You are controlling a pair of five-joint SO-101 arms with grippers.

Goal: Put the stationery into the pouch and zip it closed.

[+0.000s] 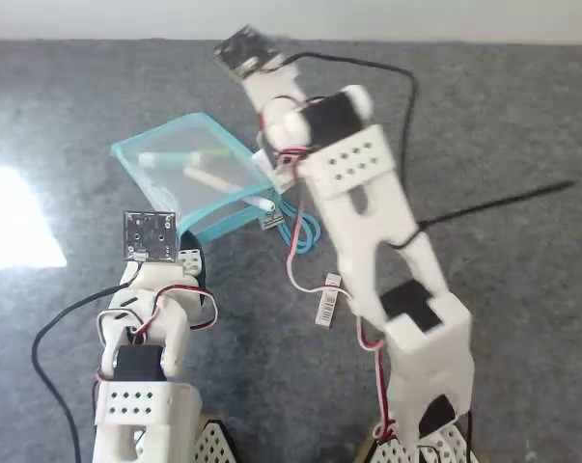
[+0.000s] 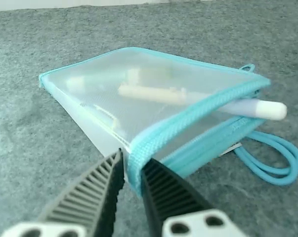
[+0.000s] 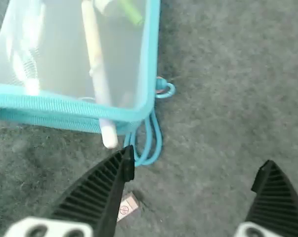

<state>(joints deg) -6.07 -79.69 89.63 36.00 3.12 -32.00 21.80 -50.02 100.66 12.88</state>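
Note:
A see-through pouch [image 1: 189, 174] with teal trim lies flat on the grey table, with a white pen [image 2: 149, 93] and a green marker [image 3: 129, 11] inside it. The white pen [image 2: 260, 108] pokes out through the unzipped mouth [image 3: 64, 106]. My left gripper [image 2: 132, 175] is shut on the teal zipper edge at the pouch's near corner [image 1: 187, 241]. My right gripper [image 3: 193, 182] hangs open just off the pouch's other end, one finger [image 3: 109, 182] close to the protruding pen tip [image 3: 109, 138].
A blue cord loop [image 1: 305, 231] trails from the pouch's end, with a small paper tag [image 3: 125, 207] beside it. Black and coloured cables [image 1: 484, 204] run across the table around the right arm [image 1: 368, 193]. Bare grey table surrounds the pouch.

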